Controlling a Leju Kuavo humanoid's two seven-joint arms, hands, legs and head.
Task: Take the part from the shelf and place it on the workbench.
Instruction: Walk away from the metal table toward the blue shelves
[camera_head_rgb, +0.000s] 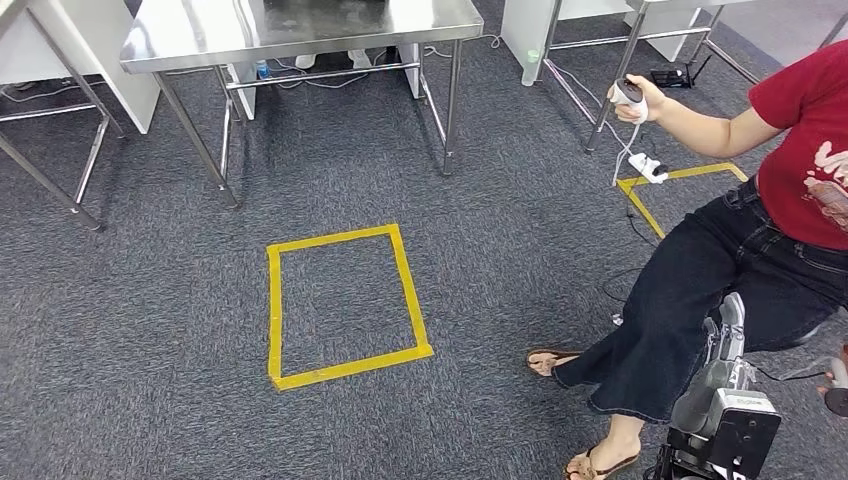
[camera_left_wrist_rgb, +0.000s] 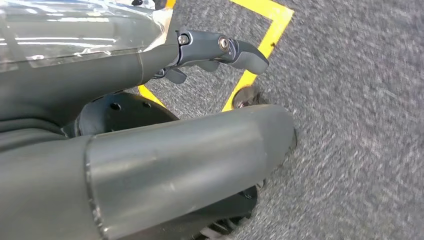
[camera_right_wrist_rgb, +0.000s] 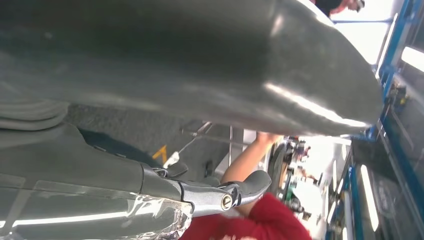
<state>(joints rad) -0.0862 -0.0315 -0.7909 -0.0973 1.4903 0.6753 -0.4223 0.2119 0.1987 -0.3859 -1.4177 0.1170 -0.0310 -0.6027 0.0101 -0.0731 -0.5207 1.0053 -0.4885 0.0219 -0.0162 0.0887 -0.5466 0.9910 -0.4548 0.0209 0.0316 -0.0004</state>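
The right robot hand (camera_head_rgb: 728, 330) hangs empty, fingers apart, beside a seated person (camera_head_rgb: 740, 250); the left robot hand (camera_left_wrist_rgb: 215, 50) is open too, above a yellow tape square (camera_head_rgb: 345, 305) before the steel worktop (camera_head_rgb: 300, 30).

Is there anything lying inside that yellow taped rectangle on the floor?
No, in the head view the yellow tape rectangle encloses only bare grey carpet.

Grey carpet floor (camera_head_rgb: 150, 330) with a yellow tape rectangle (camera_head_rgb: 345, 305) at centre; steel workbench (camera_head_rgb: 300, 30) stands far, white power strip (camera_head_rgb: 648, 167) lies far right.
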